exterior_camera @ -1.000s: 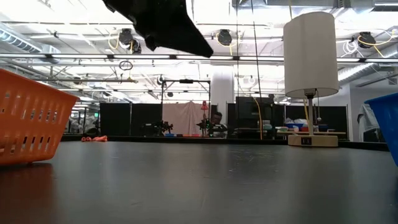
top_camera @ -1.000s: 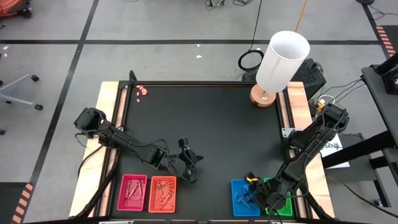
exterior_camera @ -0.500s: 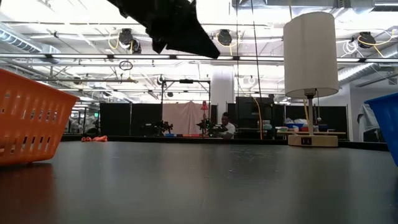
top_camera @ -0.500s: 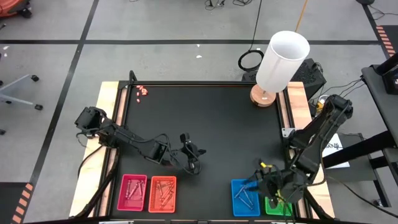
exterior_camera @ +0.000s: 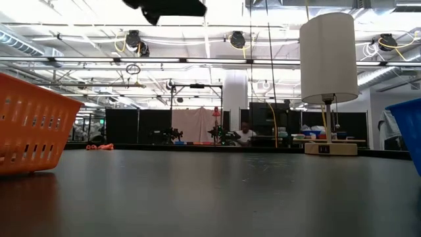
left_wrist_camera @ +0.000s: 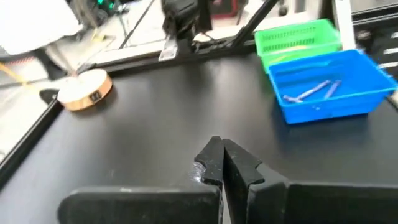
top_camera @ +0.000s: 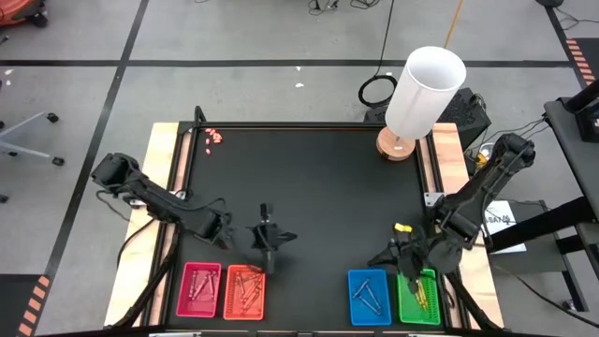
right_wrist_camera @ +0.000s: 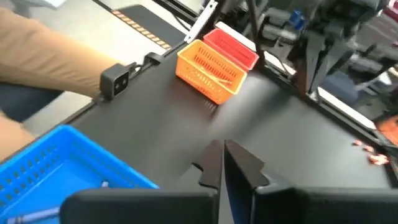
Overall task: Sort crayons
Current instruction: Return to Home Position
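Note:
Crayons lie in four trays along the near edge: pink tray (top_camera: pixel 199 290), orange tray (top_camera: pixel 245 290), blue tray (top_camera: pixel 368 297) and green tray (top_camera: pixel 418 298). Pale blue crayons (left_wrist_camera: pixel 311 92) show in the blue tray (left_wrist_camera: pixel 329 87), and yellow ones (top_camera: pixel 421 298) in the green tray. My left gripper (top_camera: pixel 267 241) hangs shut above the table, just beyond the orange tray, with nothing in it (left_wrist_camera: pixel 222 163). My right gripper (top_camera: pixel 384 256) hangs shut above the table, just beyond the blue tray, also holding nothing (right_wrist_camera: pixel 224 162).
A white lamp (top_camera: pixel 423 94) stands at the table's far right corner on a wooden base (left_wrist_camera: pixel 84 90). Small pink-red bits (top_camera: pixel 214 137) lie at the far left corner. The black tabletop (top_camera: pixel 318 187) between the arms is bare. A person shows in the room behind (exterior_camera: pixel 245 135).
My right gripper has risen from over the blue tray and drawn back toward the far edge. My left gripper has risen and shifted toward the table's left edge; in the low view it has climbed almost out of the picture's top.

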You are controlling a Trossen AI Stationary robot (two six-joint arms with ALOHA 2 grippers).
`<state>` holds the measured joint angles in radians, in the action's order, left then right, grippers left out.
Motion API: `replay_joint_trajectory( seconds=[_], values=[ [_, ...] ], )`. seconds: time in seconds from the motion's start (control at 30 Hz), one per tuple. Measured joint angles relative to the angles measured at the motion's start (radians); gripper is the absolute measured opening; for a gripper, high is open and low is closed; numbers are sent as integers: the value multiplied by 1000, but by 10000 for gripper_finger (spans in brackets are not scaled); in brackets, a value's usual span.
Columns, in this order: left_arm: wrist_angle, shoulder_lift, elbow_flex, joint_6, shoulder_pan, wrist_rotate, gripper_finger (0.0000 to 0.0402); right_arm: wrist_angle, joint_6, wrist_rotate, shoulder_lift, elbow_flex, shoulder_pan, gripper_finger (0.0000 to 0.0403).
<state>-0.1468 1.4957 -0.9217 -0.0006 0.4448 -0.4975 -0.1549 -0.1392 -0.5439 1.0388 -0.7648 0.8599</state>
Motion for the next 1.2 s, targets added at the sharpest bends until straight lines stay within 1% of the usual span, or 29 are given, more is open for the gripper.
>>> replay_joint_trajectory(
  seconds=[0.13, 0.27, 0.4, 0.5, 0.67, 0.87, 1.0, 1.1, 1.2],
  values=[
    [-132, -51, 120, 35, 3, 49, 6, 129, -25, 104, -74, 133, -56, 3],
    [-265, -79, 213, 48, 3, 77, 6, 231, -30, 156, -141, 259, -116, 1],
    [-281, -93, 254, 95, 3, 78, 6, 339, -29, 170, -198, 385, -163, 1],
    [-336, -93, 281, 139, -5, 79, 6, 428, -30, 236, -238, 472, -195, 1],
    [-340, -93, 293, 148, -34, 134, 6, 548, -33, 287, -300, 594, -231, 0],
    [-340, -93, 293, 172, -78, 215, 6, 571, -27, 296, -367, 657, -271, 0],
    [-345, -93, 299, 187, -110, 280, 6, 582, -53, 392, -391, 682, -299, 0],
    [-380, -93, 341, 185, -132, 307, 6, 623, -66, 417, -403, 715, -327, 0],
    [-460, -93, 402, 166, -149, 307, 6, 652, -65, 418, -414, 732, -353, 0]
  ],
)
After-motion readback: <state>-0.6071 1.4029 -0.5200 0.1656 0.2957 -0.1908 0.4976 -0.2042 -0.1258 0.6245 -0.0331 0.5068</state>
